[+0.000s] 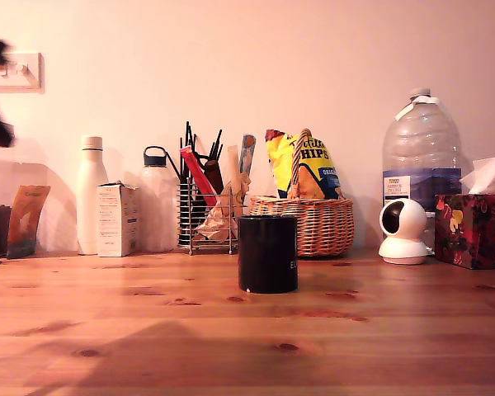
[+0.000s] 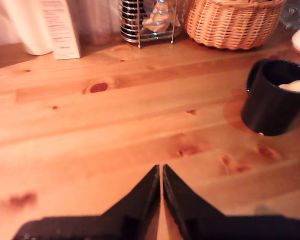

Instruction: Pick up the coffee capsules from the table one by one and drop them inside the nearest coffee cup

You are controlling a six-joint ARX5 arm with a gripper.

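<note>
The claw shows in the wrist view as two black fingers pressed together, only a thin slit between their tips and nothing held between them. It hangs above bare worktop, a reddish-brown plank surface with dark knots. In the exterior view a blurred dark shape at the upper left edge may be part of the arm, but it is too smeared to tell.

The black coffee cup stands upright on the worktop near the middle of the exterior view, in front of the wicker basket, with faint white lettering low on its side. From the wrist camera the cup is well apart from the claw, and a pale cream rounded shape, seemingly the top of a coffee capsule, lies inside it just below the rim. No capsule shows on the planks in either view.

Along the wall behind the cup, from the exterior view's left: a tall white bottle, a small white carton, a second white bottle with a dark cap, a wire rack holding black utensils and crumpled paper, the basket with a yellow chip bag, a large clear water jug, a small white dome camera, and a patterned tissue box at the exterior view's right edge.
</note>
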